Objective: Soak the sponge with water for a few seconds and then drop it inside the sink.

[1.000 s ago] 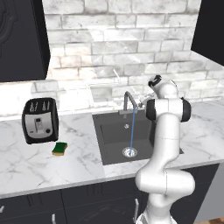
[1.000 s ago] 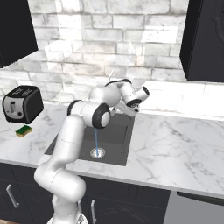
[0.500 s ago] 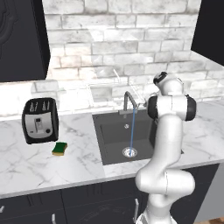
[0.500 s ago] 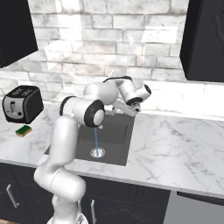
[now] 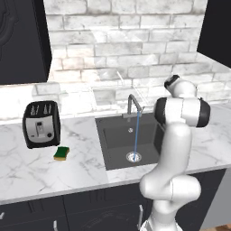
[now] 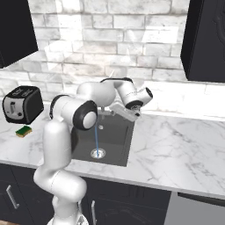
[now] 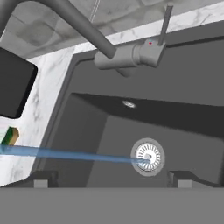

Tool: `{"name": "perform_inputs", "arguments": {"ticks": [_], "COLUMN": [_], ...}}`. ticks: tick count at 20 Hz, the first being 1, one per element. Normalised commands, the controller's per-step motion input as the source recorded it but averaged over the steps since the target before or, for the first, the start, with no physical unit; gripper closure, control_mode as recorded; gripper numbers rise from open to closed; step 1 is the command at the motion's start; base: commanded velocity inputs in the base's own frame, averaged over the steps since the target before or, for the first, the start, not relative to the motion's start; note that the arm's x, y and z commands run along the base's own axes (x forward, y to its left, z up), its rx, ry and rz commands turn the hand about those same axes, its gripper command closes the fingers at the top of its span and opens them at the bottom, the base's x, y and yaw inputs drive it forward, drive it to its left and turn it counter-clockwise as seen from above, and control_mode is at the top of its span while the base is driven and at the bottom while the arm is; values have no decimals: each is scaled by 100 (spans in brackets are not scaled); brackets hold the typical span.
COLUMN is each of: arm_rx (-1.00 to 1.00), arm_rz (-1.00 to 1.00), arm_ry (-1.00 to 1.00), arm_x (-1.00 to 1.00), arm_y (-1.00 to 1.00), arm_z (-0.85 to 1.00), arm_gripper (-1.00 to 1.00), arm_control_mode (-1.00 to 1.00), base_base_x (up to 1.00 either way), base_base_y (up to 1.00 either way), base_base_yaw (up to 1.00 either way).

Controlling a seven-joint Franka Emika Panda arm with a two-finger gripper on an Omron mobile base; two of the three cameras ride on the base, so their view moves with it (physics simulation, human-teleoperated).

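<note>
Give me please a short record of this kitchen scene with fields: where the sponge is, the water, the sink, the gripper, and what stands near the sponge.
sponge: small yellow block with dark green top, lying on the white marble counter, left of the basin, not held
water: thin pale-blue stream running from the grey metal gooseneck tap down to the round silver drain
sink: large dark grey rectangular basin, nothing inside it
gripper: two-finger gripper open, empty, above the basin's right side
nearby: black-and-silver toaster just behind the sponge
</note>
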Motion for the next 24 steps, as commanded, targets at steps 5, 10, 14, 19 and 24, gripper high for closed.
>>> {"name": "perform_inputs", "arguments": {"ticks": [5, 10, 14, 19, 24], "arm_rx": [0, -2, -2, 0, -2], "arm_rz": [0, 0, 0, 0, 0], "arm_ry": [0, -1, -1, 0, 0], "arm_x": [-65, -59, -65, -58, -57], "arm_y": [-3, 0, 0, 0, 2], "arm_z": [10, 21, 26, 22, 13], "arm_gripper": [-100, -100, -100, -100, -100], "arm_control_mode": [-100, -100, -100, -100, -100], "base_base_x": [0, 0, 0, 0, 0], "base_base_y": [0, 0, 0, 0, 0], "base_base_yaw": [0, 0, 0, 0, 0]}}
